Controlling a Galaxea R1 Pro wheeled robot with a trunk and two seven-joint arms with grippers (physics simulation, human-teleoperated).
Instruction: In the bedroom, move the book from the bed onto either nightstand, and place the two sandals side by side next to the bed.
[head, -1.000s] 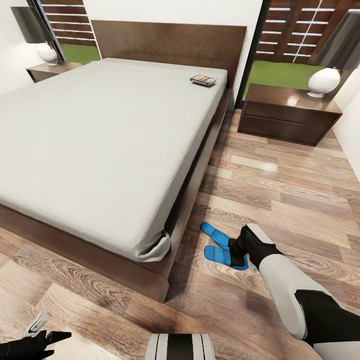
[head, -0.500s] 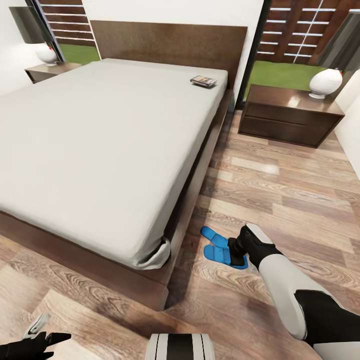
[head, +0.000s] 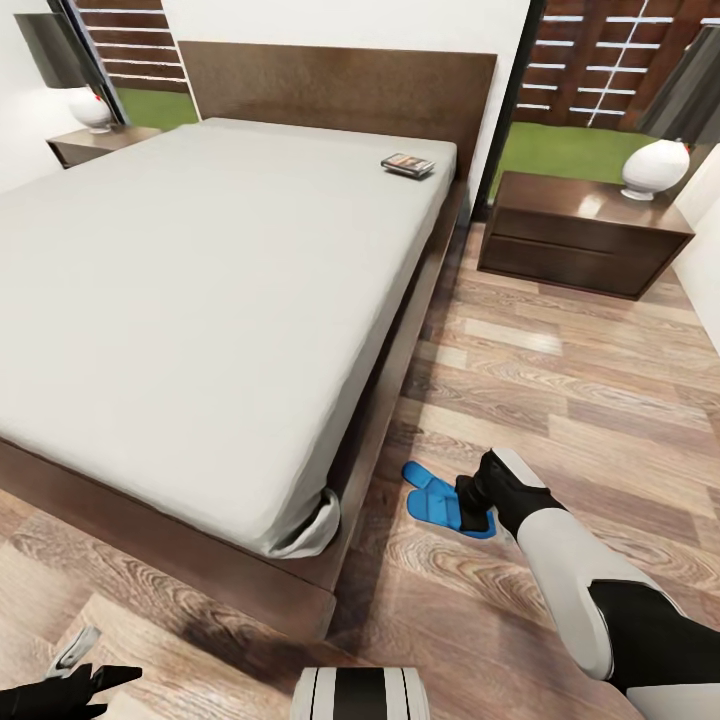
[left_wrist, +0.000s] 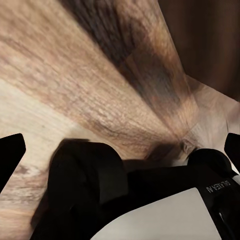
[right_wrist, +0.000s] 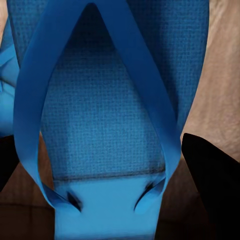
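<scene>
Right gripper (head: 478, 505) is down at the sandals (head: 437, 496) on the floor (head: 560, 400), just beside the bed (head: 200, 290) near its foot corner. In the right wrist view one sandal (right_wrist: 107, 115) lies between the jaws, which hold it by its sides.

Book (head: 407, 163) lies on the bed near the headboard, on the side toward the nightstand (head: 580, 235).

Left gripper (head: 75, 672) hangs low over the floor, off the bed's foot; jaws look spread.

Risks, judged:
- Closing on the other sandal's thong strap alone: the sandal may swing or slip.
- The two sandals overlap or touch; lifting one could drag the other out of line.
- The bed frame is close; an arm swing could strike it.
</scene>
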